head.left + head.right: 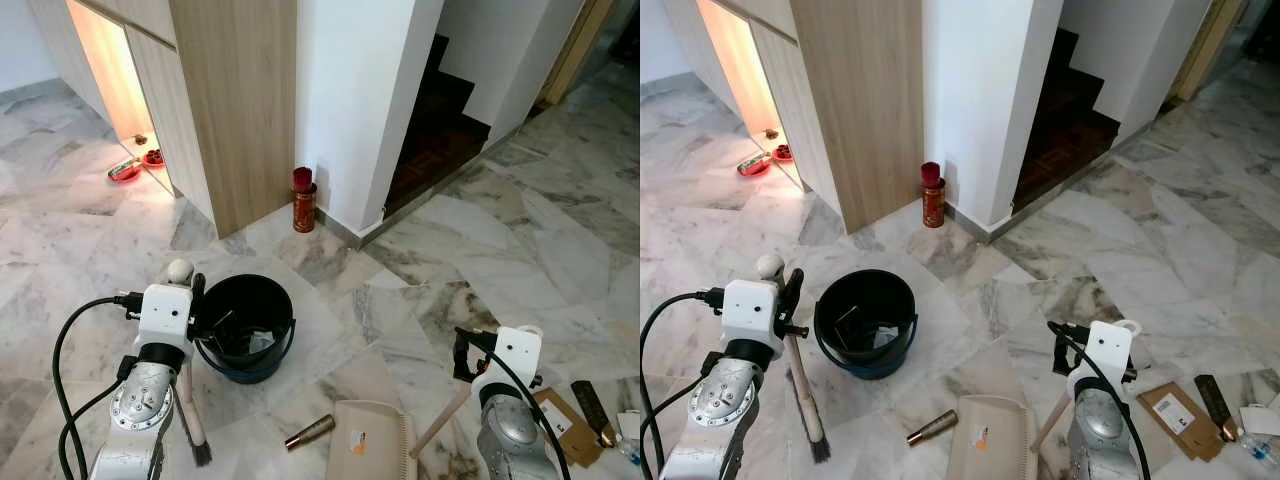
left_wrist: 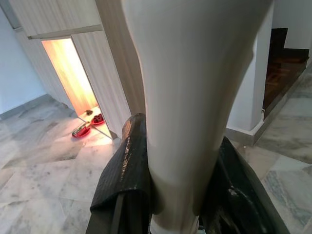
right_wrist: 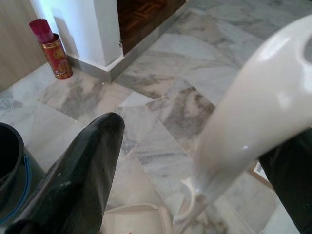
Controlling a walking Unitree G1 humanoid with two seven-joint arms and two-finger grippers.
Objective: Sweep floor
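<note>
The left tool grips the white-handled brush, bristles down on the marble floor beside the black round bucket holding scraps. The right tool is open around the cream plastic dustpan's handle; a brass tube lies between brush and dustpan, nearer the dustpan.

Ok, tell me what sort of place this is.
Probably a home's hallway by a staircase: marble floor, dark wooden stairs and a built-in wood-panelled cupboard with a lit niche.
</note>
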